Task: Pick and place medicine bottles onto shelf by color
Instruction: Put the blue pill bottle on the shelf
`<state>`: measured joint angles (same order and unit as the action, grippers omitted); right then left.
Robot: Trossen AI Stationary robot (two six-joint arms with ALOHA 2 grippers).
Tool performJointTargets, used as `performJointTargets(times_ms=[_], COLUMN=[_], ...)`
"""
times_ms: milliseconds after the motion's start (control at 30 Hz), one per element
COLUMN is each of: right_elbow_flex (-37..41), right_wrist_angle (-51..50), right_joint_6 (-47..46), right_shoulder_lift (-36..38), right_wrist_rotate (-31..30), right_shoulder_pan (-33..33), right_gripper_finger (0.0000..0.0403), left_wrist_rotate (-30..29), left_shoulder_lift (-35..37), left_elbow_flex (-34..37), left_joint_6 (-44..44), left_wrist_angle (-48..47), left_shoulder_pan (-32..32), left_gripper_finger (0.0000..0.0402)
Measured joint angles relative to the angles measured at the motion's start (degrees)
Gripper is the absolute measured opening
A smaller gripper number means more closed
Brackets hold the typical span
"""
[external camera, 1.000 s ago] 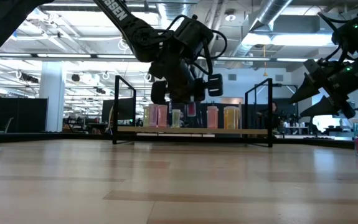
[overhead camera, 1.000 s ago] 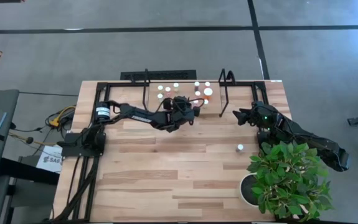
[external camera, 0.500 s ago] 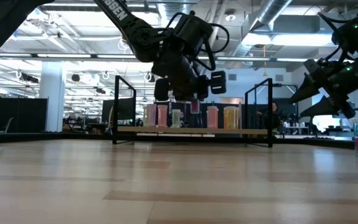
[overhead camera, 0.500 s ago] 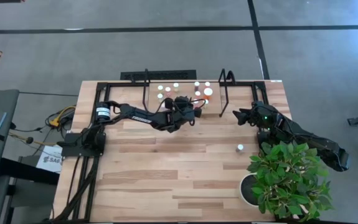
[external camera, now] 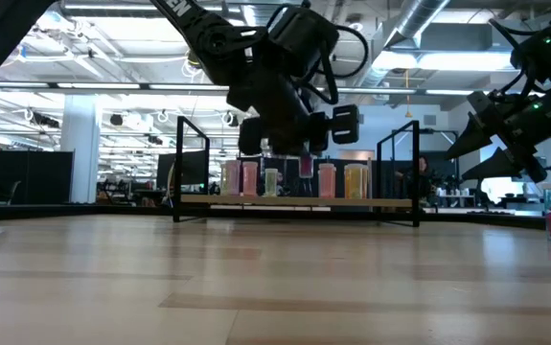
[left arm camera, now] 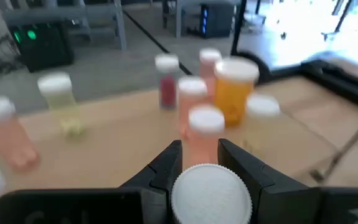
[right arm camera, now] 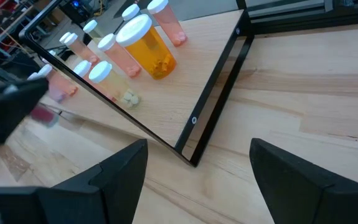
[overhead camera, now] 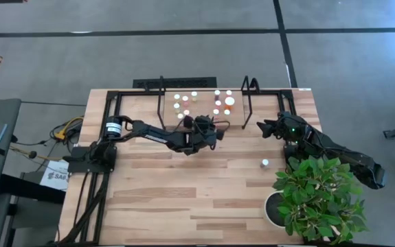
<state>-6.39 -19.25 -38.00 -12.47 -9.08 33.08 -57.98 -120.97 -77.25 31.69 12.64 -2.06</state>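
The shelf (overhead camera: 166, 111), a light board in a black tube frame, stands at the table's far edge with several white-capped medicine bottles (overhead camera: 218, 103) upright on it. They show as pink, yellowish and orange in the low view (external camera: 328, 180). My left gripper (overhead camera: 208, 127) hovers just in front of the shelf's middle, shut on a dark pink bottle (external camera: 306, 166). Another pink bottle (overhead camera: 265, 163) stands alone on the table at the right. My right gripper (overhead camera: 262, 127) waits open beside the shelf's right hoop (overhead camera: 249, 88), touching nothing. My left gripper pinches the bottle at its white cap (left arm camera: 210, 190), between the two fingers (left arm camera: 169, 163). The fingers come nearly level from the table's near side, slanting slightly down. The bottle hangs upright below them (external camera: 306, 169), clear of shelf and table.
A leafy green plant (overhead camera: 317, 195) in a round white pot (overhead camera: 274, 209) fills the near right corner, close to the lone bottle. The shelf's two upright black hoops (external camera: 191, 168) (external camera: 400, 171) flank the bottles. Bare planks (overhead camera: 183, 185) spread across the table's middle and near left.
My left gripper, still shut on the dark pink bottle, has swung a little toward the table's right and near edge, away from the shelf's bottles. The bottle has stayed upright and clear of the board.
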Motion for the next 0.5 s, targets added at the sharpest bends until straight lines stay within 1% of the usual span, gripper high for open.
performJointTargets(times_ms=[167,300,400,500], right_elbow_flex=[0.0,0.0,0.0,0.0], right_wrist_angle=[0.0,0.0,0.0,0.0], right_joint_6=[0.0,0.0,0.0,0.0], right_shoulder_lift=[0.0,0.0,0.0,0.0], right_wrist_rotate=[0.0,0.0,0.0,0.0], right_shoulder_pan=[0.0,0.0,0.0,0.0], right_gripper_finger=[0.0305,0.0305,0.0305,0.0305], left_wrist_rotate=[1.9,4.9,6.8,6.5], left_shoulder_lift=[0.0,0.0,0.0,-0.1], left_elbow_flex=[0.0,0.0,0.7,1.5], left_joint_6=[8.6,12.8,14.7,16.3], left_wrist_angle=[-8.5,-13.8,-15.4,-16.2], left_shoulder_pan=[1.5,2.1,2.1,2.1], left_gripper_finger=[0.0080,0.0080,0.0080,0.0080])
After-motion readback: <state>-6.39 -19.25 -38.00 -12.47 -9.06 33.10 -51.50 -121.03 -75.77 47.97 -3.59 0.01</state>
